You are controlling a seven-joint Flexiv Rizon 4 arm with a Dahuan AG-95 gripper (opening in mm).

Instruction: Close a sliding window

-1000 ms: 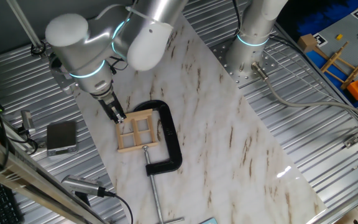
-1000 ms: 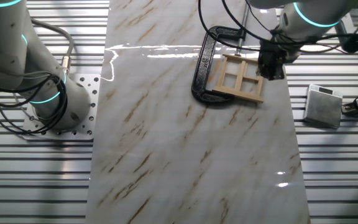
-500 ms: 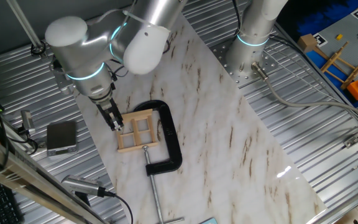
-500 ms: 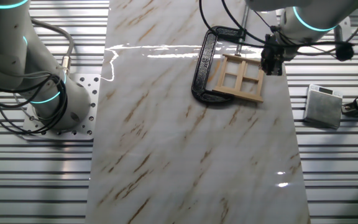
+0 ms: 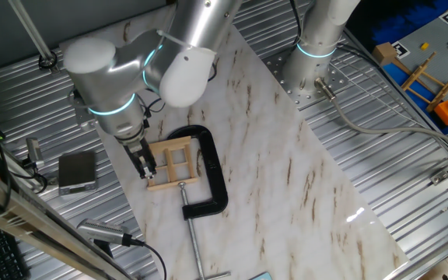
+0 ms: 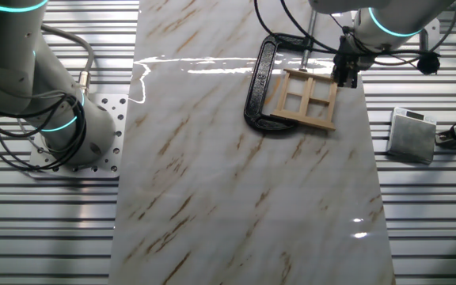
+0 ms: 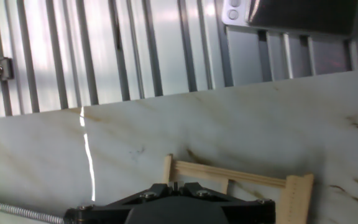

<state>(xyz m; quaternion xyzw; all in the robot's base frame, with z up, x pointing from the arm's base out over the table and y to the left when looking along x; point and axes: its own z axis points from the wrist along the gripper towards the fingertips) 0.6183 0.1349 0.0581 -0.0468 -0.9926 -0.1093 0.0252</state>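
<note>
The sliding window (image 5: pixel 171 163) is a small light-wood frame with four panes, lying flat on the marble board inside the black C-clamp (image 5: pixel 212 175). It also shows in the other fixed view (image 6: pixel 303 99) and partly in the hand view (image 7: pixel 229 175). My gripper (image 5: pixel 145 165) points down at the window's outer edge, on the side away from the clamp's spine. Its fingers are shut together with nothing between them, as the hand view (image 7: pixel 174 185) shows. In the other fixed view the gripper (image 6: pixel 343 73) stands at the frame's far right corner.
The clamp's screw rod (image 5: pixel 193 241) runs toward the board's front edge. A grey box (image 5: pixel 76 171) sits on the ribbed metal beside the board, close to my gripper. A second arm's base (image 5: pixel 313 62) stands at the back. Coloured toys (image 5: pixel 442 85) lie far right.
My gripper has moved along the window's outer edge, from its far corner toward the clamp's screw side. The fingers stayed shut. The window shows no clear shift.
</note>
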